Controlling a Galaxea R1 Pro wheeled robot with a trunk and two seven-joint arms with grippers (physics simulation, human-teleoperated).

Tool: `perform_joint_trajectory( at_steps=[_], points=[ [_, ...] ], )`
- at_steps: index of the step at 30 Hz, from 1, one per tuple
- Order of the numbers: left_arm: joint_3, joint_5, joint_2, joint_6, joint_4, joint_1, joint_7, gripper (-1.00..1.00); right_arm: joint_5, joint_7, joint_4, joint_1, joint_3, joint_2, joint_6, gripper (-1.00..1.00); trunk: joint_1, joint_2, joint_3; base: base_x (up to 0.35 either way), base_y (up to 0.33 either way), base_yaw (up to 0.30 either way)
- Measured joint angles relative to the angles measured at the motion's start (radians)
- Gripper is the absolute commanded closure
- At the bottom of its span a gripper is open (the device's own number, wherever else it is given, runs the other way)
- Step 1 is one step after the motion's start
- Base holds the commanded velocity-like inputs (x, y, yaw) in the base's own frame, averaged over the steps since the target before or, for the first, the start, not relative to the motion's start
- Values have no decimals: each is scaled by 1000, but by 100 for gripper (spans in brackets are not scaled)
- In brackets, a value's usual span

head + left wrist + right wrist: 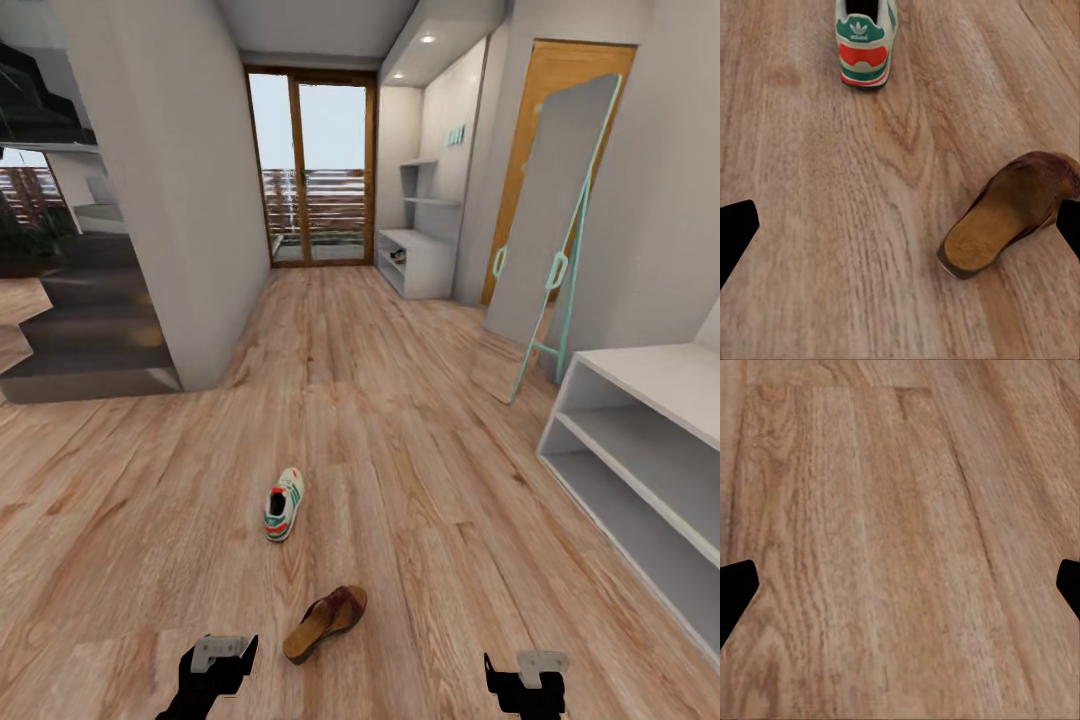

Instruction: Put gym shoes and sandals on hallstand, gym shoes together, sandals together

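One gym shoe [284, 503], white with green stripes and a red-orange heel, lies on the corridor floor [400, 420] ahead of me. A dark-brown sandal [325, 622] lies nearer, just right of my left gripper [218, 672]. In the left wrist view the gym shoe [865, 41] shows its heel and the sandal [1009, 214] lies beside one fingertip; my left gripper [900, 232] is open over bare planks. My right gripper [527, 685] hangs open at the lower right, its wrist view [900, 589] showing bare floor. The hallstand [415, 258], with floating shelves above, stands far down the corridor on the right.
A white two-tier bench [640, 450] stands close on the right. A leaning mirror with a teal frame [550, 250] is beside it, before a wooden door [560, 70]. A grey wall corner [170, 200] and dark stairs [80, 330] are to the left. Glass doors [312, 165] end the corridor.
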Motion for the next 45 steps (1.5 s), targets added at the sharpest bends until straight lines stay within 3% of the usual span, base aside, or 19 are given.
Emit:
perform_joint_trajectory(
  at_steps=[4, 6, 7, 10, 11, 12, 13, 15, 17, 19, 24, 37, 45],
  points=[
    [0, -7, 1, 0, 0, 0, 0, -100, 0, 0, -1, 0, -1, 0, 1, -100, 0, 0, 0, 214, 247, -1],
    [0, -31, 4, 1, 0, -1, 0, -100, 0, 0, -3, 0, -2, 0, 2, -100, 0, 0, 0, 106, 115, 0],
    [1, -81, 8, 1, -1, -2, 1, -100, -1, 1, -30, -2, -4, -1, 13, -100, 0, 0, 0, 57, 62, 0],
    [2, -165, 9, 5, -5, -6, 3, -100, -1, 1, -125, -3, -2, 0, 73, -100, 0, 0, 0, 28, 31, 0],
    [3, -199, 7, 15, -9, -18, 3, -100, -1, 8, -195, -3, -1, 3, 133, -100, 0, 0, 0, 8, 8, 0],
    [3, -240, 6, 56, -13, -54, 4, -100, -2, 45, -319, -4, 2, 8, 259, -100, 0, 0, 0, 5, 5, 0],
    [3, -251, 6, 92, -13, -79, 2, -100, -2, 83, -397, -4, 1, 10, 324, -100, 0, 0, 0, 4, 4, 0],
    [3, -258, 6, 135, -13, -103, -3, -100, -2, 126, -460, -4, 2, 12, 383, -100, 0, 0, 0, 2, 3, 0],
    [3, -264, 6, 242, -13, -156, -38, -100, -3, 238, -590, -4, 2, 12, 488, -100, 0, 0, 0, 1, 1, 0],
    [3, -266, 6, 287, -13, -180, -68, -100, -3, 295, -647, -4, 0, 13, 521, -100, 0, 0, 0, 0, 0, 0],
    [3, -267, 8, 329, -8, -204, -132, -100, 0, 359, -701, -4, 0, 7, 550, -100, 0, 0, 0, 0, 0, 0],
    [4, -266, 6, 332, 0, -198, -142, -100, 2, 368, -707, -3, -1, -3, 555, -100, 0, 0, 0, 195, 0, -5],
    [2, -268, 6, 329, 1, -197, -142, -100, 1, 367, -709, -3, 0, -4, 556, -100, 0, 0, 0, 261, 23, -230]
  ],
)
